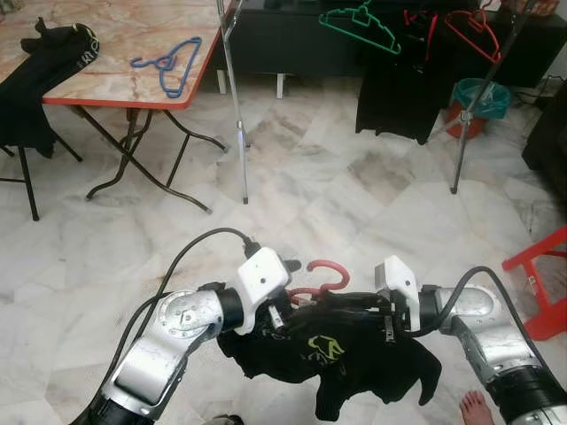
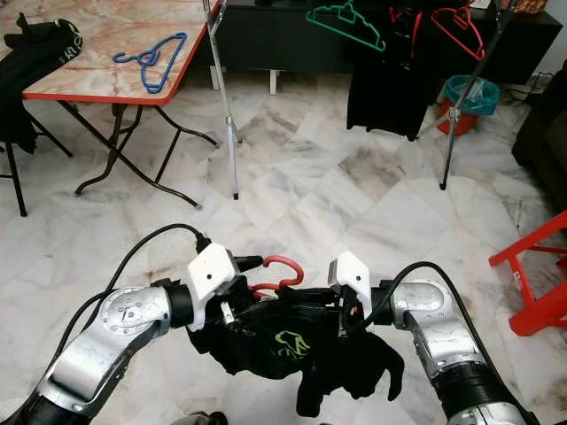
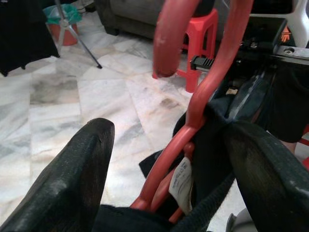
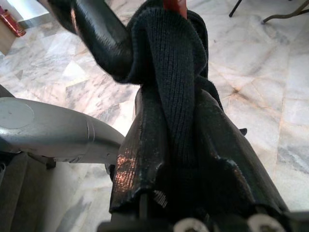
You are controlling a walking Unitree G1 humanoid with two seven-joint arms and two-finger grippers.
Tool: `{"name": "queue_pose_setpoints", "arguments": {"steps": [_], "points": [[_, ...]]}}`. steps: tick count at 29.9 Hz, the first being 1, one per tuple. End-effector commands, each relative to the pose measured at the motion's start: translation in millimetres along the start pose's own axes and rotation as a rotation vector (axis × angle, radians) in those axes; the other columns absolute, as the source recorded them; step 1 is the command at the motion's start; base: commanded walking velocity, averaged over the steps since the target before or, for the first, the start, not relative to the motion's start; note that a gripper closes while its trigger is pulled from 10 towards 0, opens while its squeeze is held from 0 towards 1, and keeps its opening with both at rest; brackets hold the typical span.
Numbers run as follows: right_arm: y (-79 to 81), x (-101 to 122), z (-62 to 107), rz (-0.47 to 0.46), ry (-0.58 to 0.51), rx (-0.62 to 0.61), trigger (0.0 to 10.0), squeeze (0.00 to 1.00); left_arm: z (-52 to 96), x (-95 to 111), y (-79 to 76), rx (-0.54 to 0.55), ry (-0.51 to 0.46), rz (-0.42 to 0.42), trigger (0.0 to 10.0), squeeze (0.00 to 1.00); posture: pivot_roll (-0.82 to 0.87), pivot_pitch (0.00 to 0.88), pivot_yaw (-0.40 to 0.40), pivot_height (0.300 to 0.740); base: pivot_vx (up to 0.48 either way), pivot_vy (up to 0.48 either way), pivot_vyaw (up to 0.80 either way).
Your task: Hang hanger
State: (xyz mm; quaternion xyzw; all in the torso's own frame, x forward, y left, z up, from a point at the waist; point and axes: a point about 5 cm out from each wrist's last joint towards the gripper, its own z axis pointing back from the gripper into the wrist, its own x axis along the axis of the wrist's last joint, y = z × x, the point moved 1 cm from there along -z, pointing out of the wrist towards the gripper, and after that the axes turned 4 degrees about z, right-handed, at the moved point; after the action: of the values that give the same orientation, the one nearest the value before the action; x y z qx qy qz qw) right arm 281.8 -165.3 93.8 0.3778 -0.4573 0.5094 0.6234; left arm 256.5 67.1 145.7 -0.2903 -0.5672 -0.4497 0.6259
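Note:
A red hanger (image 1: 330, 268) carries a black shirt (image 1: 354, 354) with a yellow-green print, held low over the marble floor between my two arms. My left gripper (image 1: 283, 312) sits at the hanger's neck. In the left wrist view its fingers (image 3: 67, 179) stand wide apart, and the red hanger (image 3: 212, 82) lies near one finger without being pinched. My right gripper (image 1: 374, 310) is shut on the shirt's other shoulder. The right wrist view shows bunched black cloth (image 4: 169, 58) clamped between its fingers, with a red tip above. The clothes rack (image 1: 235, 97) stands ahead.
On the rack hang a green hanger (image 1: 363, 22), red hangers (image 1: 469, 27) and a black garment (image 1: 399, 97). A folding table (image 1: 115, 88) at left holds a blue hanger (image 1: 168, 62). A red stool (image 1: 545, 283) and a person's foot (image 1: 476, 409) are at right, with a teal bin (image 1: 483, 97) behind the rack.

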Motion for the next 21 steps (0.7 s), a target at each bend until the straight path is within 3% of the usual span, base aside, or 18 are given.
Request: {"name": "queue_pose_setpoints", "arguments": {"steps": [1,2,3,4,5,7,9,14,16,17,18,21], "points": [[-0.8,11,-2.7,0.050,-0.021,0.020,10.0,0.00,-1.4,-1,-1.6,-0.013,0.006,-0.008,7.8,0.00,0.05,0.105,-0.034,0.740,0.000,0.000,0.00],[-0.9,12,-2.9,0.053,-0.022,0.021,10.0,0.00,-1.7,-2,-3.8,-0.031,0.015,-0.009,3.8,0.00,0.05,0.105,-0.033,0.740,0.000,0.000,0.00],[-1.2,12,-3.0,0.055,-0.022,0.022,10.0,0.00,-1.8,-3,-5.2,-0.044,0.025,-0.013,2.9,0.00,0.06,0.105,-0.033,0.740,0.000,0.000,0.00],[-1.4,13,-3.0,0.056,-0.023,0.022,10.0,0.00,-1.7,-4,-6.1,-0.052,0.031,-0.016,2.9,0.00,0.06,0.105,-0.033,0.740,0.000,0.000,0.00],[-1.7,13,-2.9,0.057,-0.023,0.022,10.0,0.00,-1.7,-5,-6.8,-0.057,0.039,-0.021,2.2,0.00,0.06,0.105,-0.033,0.740,0.000,0.000,0.00],[-1.9,14,-2.8,0.059,-0.023,0.023,10.0,0.00,-1.4,-7,-6.7,-0.054,0.053,-0.033,2.4,0.00,0.06,0.106,-0.033,0.740,0.000,0.000,0.00],[-2.3,14,-2.4,0.062,-0.023,0.024,10.0,0.00,-0.2,-11,-2.3,-0.021,0.074,-0.049,4.2,0.00,0.05,0.106,-0.033,0.740,0.000,0.000,0.00],[-2.4,14,-2.3,0.064,-0.021,0.024,10.0,0.00,-0.7,-12,4.7,0.028,0.084,-0.081,4.4,0.00,0.06,0.106,-0.033,0.740,0.000,0.000,0.00],[-1.9,14,-2.9,0.064,-0.021,0.026,10.0,0.00,-2.8,-8,6.9,0.046,0.060,-0.076,3.1,0.00,0.06,0.104,-0.032,0.740,0.000,0.000,0.00],[-1.9,14,-2.9,0.064,-0.021,0.026,10.0,0.00,-2.8,-8,6.9,0.046,0.060,-0.076,3.1,0.00,0.06,0.104,-0.032,0.740,0.000,0.000,0.00],[-2.0,14,-3.1,0.063,-0.021,0.026,10.0,0.00,-3.3,-8,7.2,0.046,0.059,-0.083,0.0,0.00,0.06,0.105,-0.032,0.740,0.000,0.000,0.00],[-1.9,14,-3.1,0.063,-0.021,0.027,10.0,0.00,-3.6,-7,7.5,0.050,0.055,-0.088,0.0,0.00,0.05,0.104,-0.033,0.740,0.000,0.000,0.00]]}}
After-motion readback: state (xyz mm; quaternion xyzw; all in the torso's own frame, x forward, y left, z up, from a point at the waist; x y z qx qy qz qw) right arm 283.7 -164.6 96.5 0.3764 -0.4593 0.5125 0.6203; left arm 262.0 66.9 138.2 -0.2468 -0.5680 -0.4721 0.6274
